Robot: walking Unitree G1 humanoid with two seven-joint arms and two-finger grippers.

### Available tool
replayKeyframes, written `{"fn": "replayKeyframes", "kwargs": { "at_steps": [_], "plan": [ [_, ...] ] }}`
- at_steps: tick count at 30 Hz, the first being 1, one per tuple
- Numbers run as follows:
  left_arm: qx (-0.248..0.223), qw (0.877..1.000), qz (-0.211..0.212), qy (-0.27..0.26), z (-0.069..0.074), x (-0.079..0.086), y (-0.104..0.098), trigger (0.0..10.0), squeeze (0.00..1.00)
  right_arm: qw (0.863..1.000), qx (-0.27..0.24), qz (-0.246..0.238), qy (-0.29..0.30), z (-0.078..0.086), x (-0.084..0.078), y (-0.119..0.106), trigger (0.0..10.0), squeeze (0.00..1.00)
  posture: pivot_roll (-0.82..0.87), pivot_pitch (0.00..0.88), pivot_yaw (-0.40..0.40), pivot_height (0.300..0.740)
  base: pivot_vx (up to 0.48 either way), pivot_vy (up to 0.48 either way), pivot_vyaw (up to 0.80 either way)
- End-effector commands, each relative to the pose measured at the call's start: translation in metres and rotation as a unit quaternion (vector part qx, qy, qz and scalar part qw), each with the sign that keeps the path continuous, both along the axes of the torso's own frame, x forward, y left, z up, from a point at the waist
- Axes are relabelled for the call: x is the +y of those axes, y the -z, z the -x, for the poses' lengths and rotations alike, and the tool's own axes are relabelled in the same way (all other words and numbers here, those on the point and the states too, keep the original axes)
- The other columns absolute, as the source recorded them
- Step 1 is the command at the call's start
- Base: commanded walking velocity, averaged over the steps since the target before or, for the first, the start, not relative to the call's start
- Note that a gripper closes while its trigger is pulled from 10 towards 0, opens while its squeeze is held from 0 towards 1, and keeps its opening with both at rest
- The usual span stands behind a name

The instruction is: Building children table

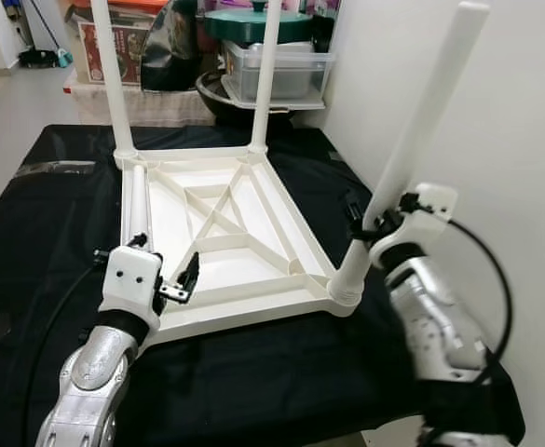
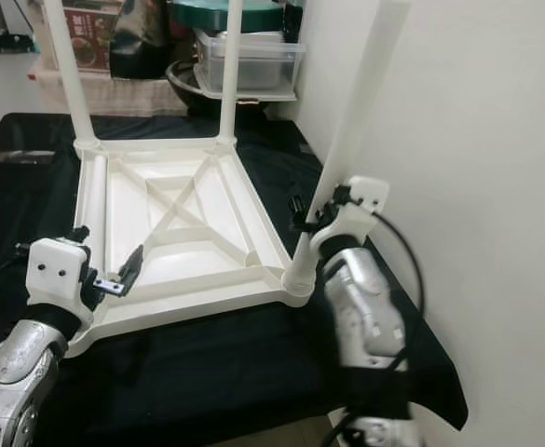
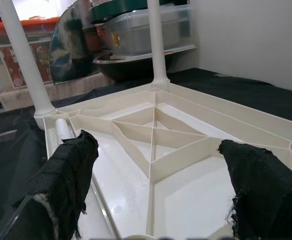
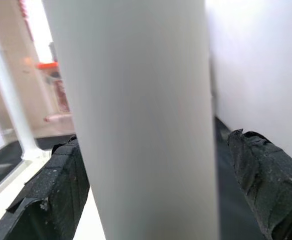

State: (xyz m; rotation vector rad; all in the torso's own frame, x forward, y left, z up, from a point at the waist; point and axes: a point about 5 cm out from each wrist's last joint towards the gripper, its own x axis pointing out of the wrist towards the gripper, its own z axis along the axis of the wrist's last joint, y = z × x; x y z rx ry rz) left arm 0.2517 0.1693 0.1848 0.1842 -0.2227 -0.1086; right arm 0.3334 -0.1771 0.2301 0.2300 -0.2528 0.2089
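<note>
1. The white children table top (image 1: 225, 242) lies upside down on a black cloth (image 1: 58, 223) that covers the table. It is the landmark for every place told here.
2. Two white legs stand straight up at its far corners: the far left leg (image 1: 112, 74) and the far right leg (image 1: 267, 74).
3. A third leg (image 1: 412, 158) stands in the near right corner. It leans a little away from the table top, toward the white wall (image 1: 514, 140).
4. The right gripper (image 1: 365, 222) is at this leaning leg, partway up, well above the corner socket (image 1: 345, 296). In the right wrist view the leg (image 4: 136, 120) stands between the two fingers (image 4: 51, 190). A small gap shows only on the right side, so the fingers are around the leg but I cannot tell if they squeeze it.
5. The left gripper (image 1: 181, 279) hovers at the near left side of the table top. Its fingers (image 3: 71, 175) are spread wide and hold nothing.
6. A fourth leg (image 1: 139, 200) lies flat along the left edge of the table top. Its long way runs from near to far. It sits just beyond the left fingers, so the left arm is the closer one to pick it up.
7. I think the near left corner has no leg yet.
8. Boxes and a dark pot (image 1: 244, 102) stand past the far side. A red box (image 1: 104, 47) has writing, but it is too small to read.
</note>
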Motion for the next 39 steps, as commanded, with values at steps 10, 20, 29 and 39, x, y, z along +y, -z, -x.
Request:
{"fn": "replayKeyframes", "kwargs": {
  "at_steps": [10, 20, 29, 39],
  "plan": [
    [-0.002, 1.000, -0.006, 0.013, -0.004, -0.004, 0.001, 10.0, 0.00, 0.980, 0.109, 0.036, -0.163, -0.020, -0.051, 0.021, 10.0, 0.00, 0.09, 0.000, -0.132, 0.740, 0.000, 0.000, 0.00],
    [-0.005, 1.000, -0.006, 0.015, -0.004, -0.006, 0.002, 10.0, 0.00, 0.969, 0.101, 0.087, -0.208, -0.037, -0.071, 0.008, 10.0, 0.00, 0.11, 0.000, -0.152, 0.740, 0.000, 0.000, 0.00],
    [-0.005, 1.000, -0.010, 0.014, -0.002, -0.004, 0.002, 10.0, 0.00, 0.965, 0.090, 0.092, -0.229, -0.041, -0.072, 0.007, 0.0, 0.00, 0.13, 0.000, -0.164, 0.740, 0.000, 0.000, 0.00],
    [-0.003, 1.000, -0.010, 0.018, -0.001, -0.007, 0.004, 10.0, 0.00, 0.972, 0.138, 0.100, -0.163, -0.043, -0.078, 0.034, 0.0, 0.00, 0.13, 0.000, -0.163, 0.740, 0.000, 0.000, 0.00]
  ]
}}
